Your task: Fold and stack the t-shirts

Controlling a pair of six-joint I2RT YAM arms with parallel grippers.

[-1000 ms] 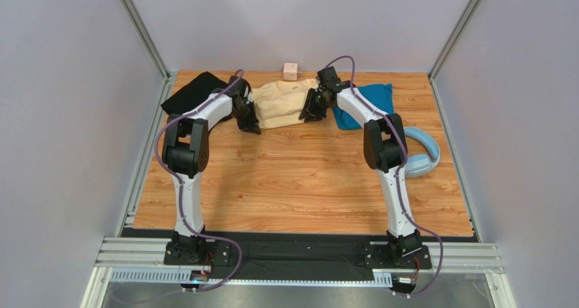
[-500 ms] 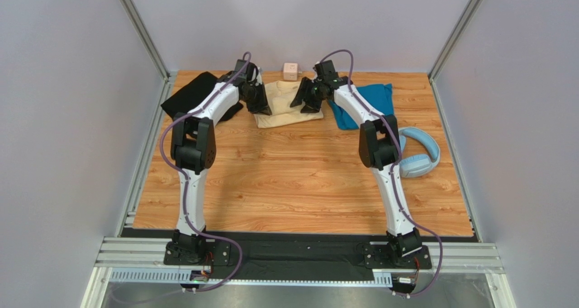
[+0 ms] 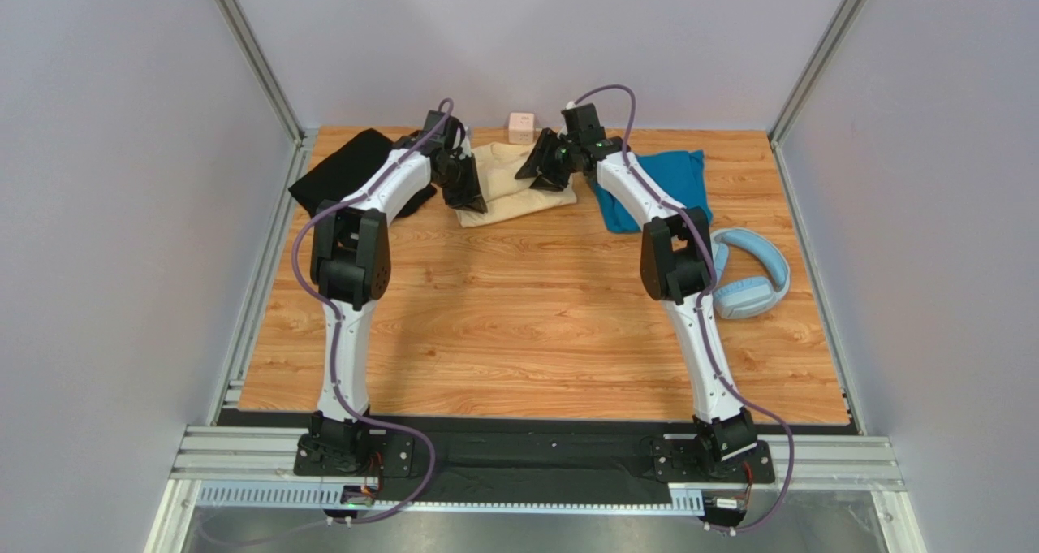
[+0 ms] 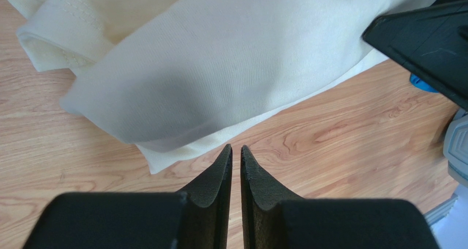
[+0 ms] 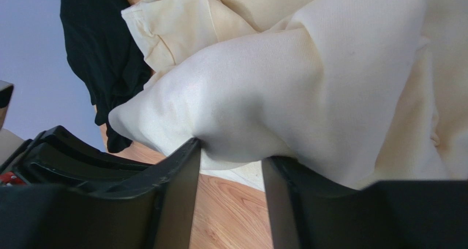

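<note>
Moved farther back: left tool (image 4: 236,149) together just off cream shirt (image 4: 219,68), right tool (image 5: 232,153) apart against it.

left arm (image 3: 348,255), right arm (image 3: 674,258) both stretched far forward, elbows bent, wrists turned inward facing each other. left gripper (image 4: 236,147) tilted down, jaws nearly together, thin slit. right gripper (image 5: 230,150) jaws clearly parted.
</note>
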